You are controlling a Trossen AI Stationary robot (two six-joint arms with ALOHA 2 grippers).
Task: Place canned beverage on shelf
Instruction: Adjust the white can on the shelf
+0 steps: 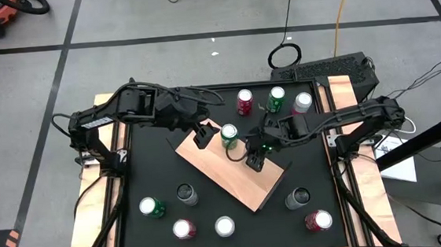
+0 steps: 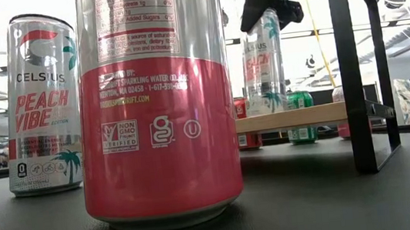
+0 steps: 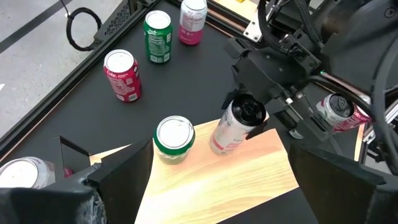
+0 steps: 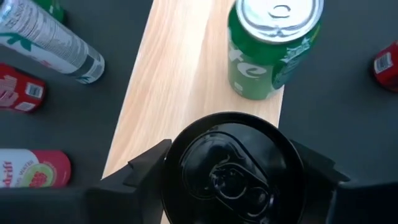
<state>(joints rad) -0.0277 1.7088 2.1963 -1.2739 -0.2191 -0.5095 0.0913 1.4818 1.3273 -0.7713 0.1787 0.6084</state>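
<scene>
Currently, R gripper (image 1: 254,163) is over the middle of the shelf (image 1: 224,174), fingers partly open and bracketing a tall black-topped can (image 3: 235,126) standing upright on the board; whether pads actually touch the can, cannot tell. Green can (image 1: 229,135) stands upright on the shelf near its far edge, just beside the tall can. Shelf sits diagonally at centre of black table (image 1: 161,175). L gripper (image 1: 203,133) hovers wide open w/ nothing held, above the shelf's far-left corner. Other cans stand on the table along its far and near edges, apart from the shelf.
</scene>
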